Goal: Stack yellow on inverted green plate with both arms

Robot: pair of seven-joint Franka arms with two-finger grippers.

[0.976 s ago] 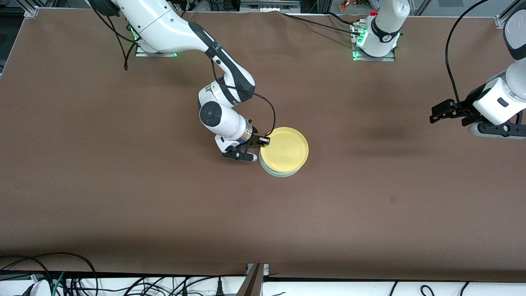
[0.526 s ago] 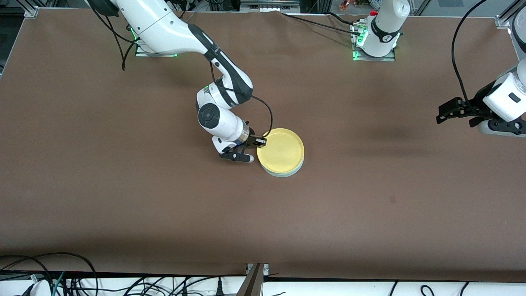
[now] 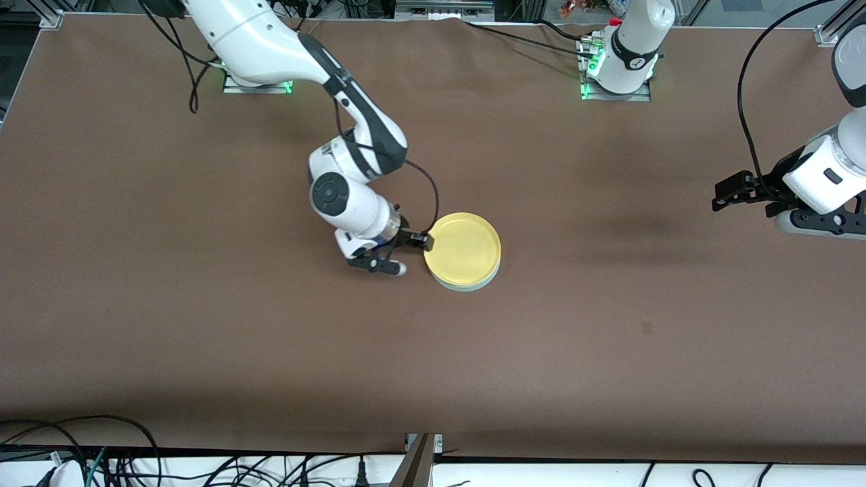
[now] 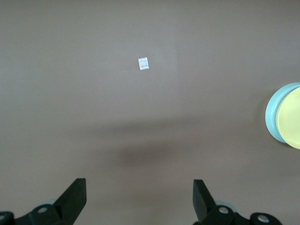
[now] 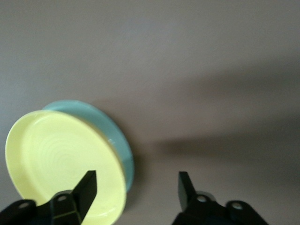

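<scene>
The yellow plate [image 3: 464, 249] lies right way up on the inverted pale green plate [image 3: 468, 286], whose rim shows under it, near the table's middle. My right gripper [image 3: 413, 253] is open at the stack's edge, on the side toward the right arm's end of the table, holding nothing. In the right wrist view one finger [image 5: 83, 192] stands over the yellow plate's [image 5: 56, 159] rim, and the green plate [image 5: 112, 131] shows beneath. My left gripper [image 3: 721, 195] is open and empty, up over the table at the left arm's end. Its wrist view [image 4: 139, 194] shows both plates [image 4: 281, 115] far off.
The brown table [image 3: 609, 352] is bare around the stack. A small white patch [image 4: 143, 63] lies on the cloth under the left wrist. The arm bases [image 3: 614, 81] stand along the edge farthest from the front camera. Cables lie along the nearest edge.
The right gripper lowered the yellow plate onto the green one, let go, and drew back toward the right arm's end. The left gripper shifted slightly.
</scene>
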